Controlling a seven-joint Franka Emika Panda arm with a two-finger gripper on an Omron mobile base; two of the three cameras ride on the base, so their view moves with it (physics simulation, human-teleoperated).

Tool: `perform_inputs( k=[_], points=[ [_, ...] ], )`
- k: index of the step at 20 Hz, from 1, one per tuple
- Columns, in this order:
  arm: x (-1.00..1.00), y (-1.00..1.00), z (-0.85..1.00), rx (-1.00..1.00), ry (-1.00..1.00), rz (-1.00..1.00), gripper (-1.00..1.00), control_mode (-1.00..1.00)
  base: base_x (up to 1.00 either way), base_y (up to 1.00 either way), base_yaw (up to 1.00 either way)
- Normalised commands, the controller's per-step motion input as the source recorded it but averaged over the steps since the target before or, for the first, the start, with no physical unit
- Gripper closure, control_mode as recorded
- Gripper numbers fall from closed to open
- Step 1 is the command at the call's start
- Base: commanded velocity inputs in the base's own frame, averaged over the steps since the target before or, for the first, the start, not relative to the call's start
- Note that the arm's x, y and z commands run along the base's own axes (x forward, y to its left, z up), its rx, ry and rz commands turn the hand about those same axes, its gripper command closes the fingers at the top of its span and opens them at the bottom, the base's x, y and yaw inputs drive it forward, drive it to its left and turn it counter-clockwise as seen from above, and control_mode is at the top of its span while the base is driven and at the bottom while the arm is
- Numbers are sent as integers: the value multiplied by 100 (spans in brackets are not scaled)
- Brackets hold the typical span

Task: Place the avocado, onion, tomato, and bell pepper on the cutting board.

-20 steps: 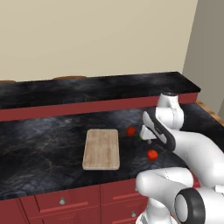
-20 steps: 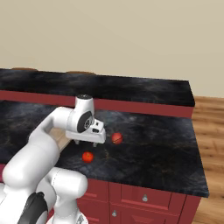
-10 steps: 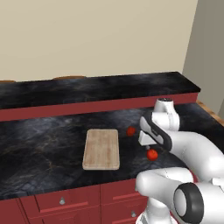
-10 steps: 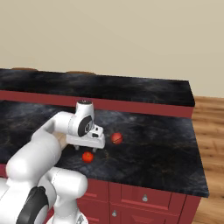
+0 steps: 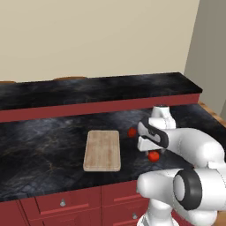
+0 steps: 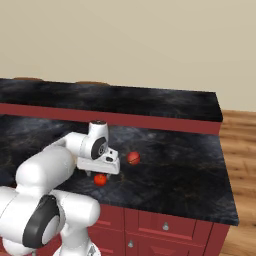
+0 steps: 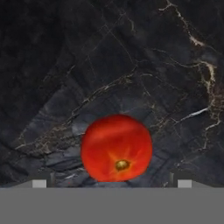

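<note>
Nearest you, your white arm's 2-finger gripper [image 6: 100, 175] hangs low over the front of the dark marbled stone counter [image 5: 44, 150], jaws spread wide with nothing between them. In the hand view, the small smooth bright orange-red tomato [image 7: 117, 148] sits on the counter directly under the hand, centred between the 2 finger tips [image 7: 39, 183] and touching neither. In both base views you see that same tomato [image 5: 153, 156] just below the gripper, near the counter's front edge. Farther back, a pinkish-red round onion [image 6: 133, 158] rests on the counter, apart from the tomato. To the arm's left lies the pale light-wood rectangular cutting board [image 5: 103, 150], bare.
</note>
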Motion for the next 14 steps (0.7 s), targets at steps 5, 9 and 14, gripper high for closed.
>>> perform_inputs(
  k=[5, 9, 14],
  points=[
    [19, 0, -30, 0, 12, 0, -100, -100, 0, 0, 0],
    [20, 0, -31, 0, 10, 0, -100, -100, 0, 0, 0],
    [10, 1, -34, 0, 11, 0, 100, -100, 0, 0, 0]
  ],
)
